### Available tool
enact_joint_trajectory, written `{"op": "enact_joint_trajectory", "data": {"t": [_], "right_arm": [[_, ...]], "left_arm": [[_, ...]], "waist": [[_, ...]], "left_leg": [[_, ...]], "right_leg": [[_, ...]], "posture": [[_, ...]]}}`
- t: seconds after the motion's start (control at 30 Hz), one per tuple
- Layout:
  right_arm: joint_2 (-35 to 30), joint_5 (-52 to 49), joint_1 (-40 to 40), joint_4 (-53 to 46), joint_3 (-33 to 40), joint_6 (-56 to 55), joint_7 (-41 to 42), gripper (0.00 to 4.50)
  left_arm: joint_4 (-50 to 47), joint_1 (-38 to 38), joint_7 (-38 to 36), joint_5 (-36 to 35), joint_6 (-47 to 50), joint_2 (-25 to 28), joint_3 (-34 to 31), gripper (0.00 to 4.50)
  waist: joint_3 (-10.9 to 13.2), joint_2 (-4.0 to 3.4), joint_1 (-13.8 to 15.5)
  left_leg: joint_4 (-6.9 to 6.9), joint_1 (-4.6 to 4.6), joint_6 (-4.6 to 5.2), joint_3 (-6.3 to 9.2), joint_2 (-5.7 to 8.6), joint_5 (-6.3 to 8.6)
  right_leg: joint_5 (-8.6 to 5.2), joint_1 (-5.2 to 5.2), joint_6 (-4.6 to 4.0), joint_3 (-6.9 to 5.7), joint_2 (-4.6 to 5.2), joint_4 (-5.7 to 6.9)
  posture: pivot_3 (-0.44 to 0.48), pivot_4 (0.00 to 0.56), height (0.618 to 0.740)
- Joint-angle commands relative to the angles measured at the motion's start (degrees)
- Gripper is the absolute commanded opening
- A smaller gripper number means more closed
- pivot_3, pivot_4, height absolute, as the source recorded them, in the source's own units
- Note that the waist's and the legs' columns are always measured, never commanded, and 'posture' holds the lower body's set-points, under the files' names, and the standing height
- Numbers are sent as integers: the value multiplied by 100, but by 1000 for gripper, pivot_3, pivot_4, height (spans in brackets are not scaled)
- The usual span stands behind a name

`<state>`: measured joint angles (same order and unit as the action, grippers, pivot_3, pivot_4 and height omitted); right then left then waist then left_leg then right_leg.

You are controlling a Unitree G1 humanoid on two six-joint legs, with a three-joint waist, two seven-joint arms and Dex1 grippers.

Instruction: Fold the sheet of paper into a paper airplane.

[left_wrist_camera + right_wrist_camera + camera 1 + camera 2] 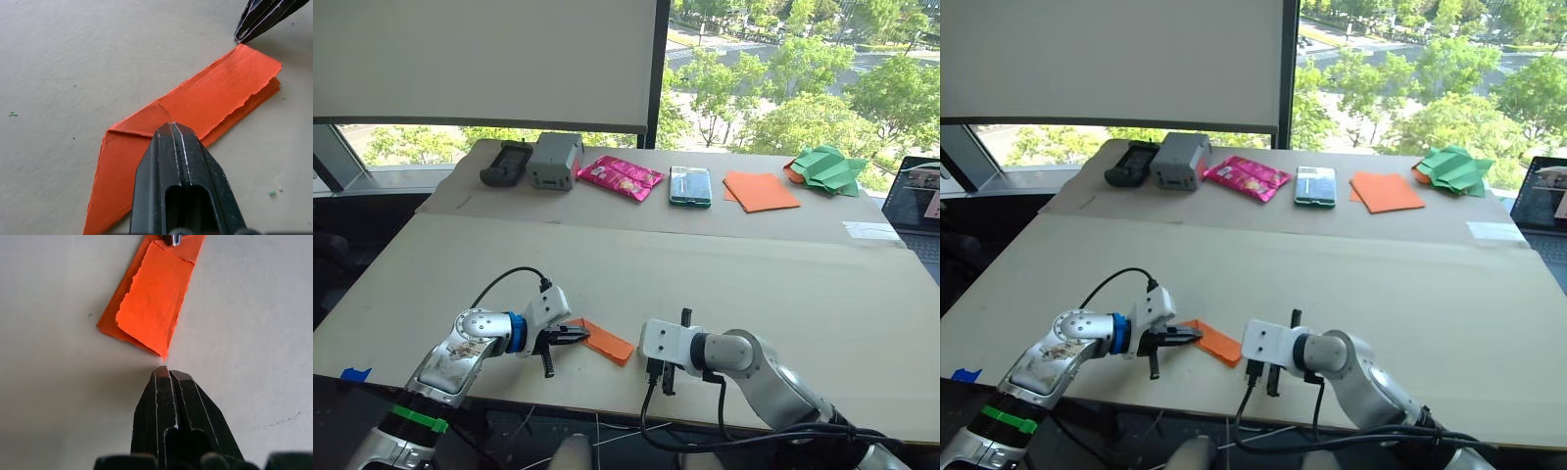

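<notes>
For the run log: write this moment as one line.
stage: folding | sheet of paper: folded, flat on table | left gripper: shut, pressing it | right gripper: shut, tip at its corner

One folded orange sheet of paper [605,341], two tools [570,336] [658,376], one stack of orange sheets [761,191]

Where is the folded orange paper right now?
The sheet of paper lies at the table's near edge, between the left claw and right claw.
</notes>
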<state>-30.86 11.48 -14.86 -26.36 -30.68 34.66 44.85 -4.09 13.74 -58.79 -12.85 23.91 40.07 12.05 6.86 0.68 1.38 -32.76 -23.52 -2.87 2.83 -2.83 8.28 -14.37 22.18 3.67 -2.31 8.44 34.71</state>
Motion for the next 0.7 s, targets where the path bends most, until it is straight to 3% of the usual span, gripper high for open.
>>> {"op": "enact_joint_trajectory", "data": {"t": [0.03, 0.13, 0.33, 0.7], "right_arm": [[343, -607, -97, -299, 691, -318, -98, 47], [800, -885, -232, -290, 728, -381, -159, 47], [1054, -564, -390, 563, -3, -528, -216, 47], [694, 122, -493, 1350, -749, -124, -18, 47]], "left_arm": [[90, -45, -2, 150, 81, 51, 88, 0], [93, -41, -16, 161, 87, 41, 100, 0], [102, -10, -20, 161, 91, 45, 116, 0], [165, 393, -210, 53, 155, -32, 131, 0]], "waist": [[24, -17, -30], [26, -21, -73], [28, -16, -75], [29, -18, -74]], "left_leg": [[0, -2, 0, 0, -1, 0], [2, 1, 1, 2, -3, 0], [2, 1, 1, 3, -4, -1], [3, 5, 1, 3, -5, -1]], "right_leg": [[0, 4, 0, -1, 0, 0], [0, 3, 0, -5, -2, 3], [0, 3, 0, -6, -3, 7], [1, 4, -1, -6, -3, 12]], "posture": [[0, 150, 702], [0, 150, 702], [0, 150, 702], [0, 150, 702]]}}
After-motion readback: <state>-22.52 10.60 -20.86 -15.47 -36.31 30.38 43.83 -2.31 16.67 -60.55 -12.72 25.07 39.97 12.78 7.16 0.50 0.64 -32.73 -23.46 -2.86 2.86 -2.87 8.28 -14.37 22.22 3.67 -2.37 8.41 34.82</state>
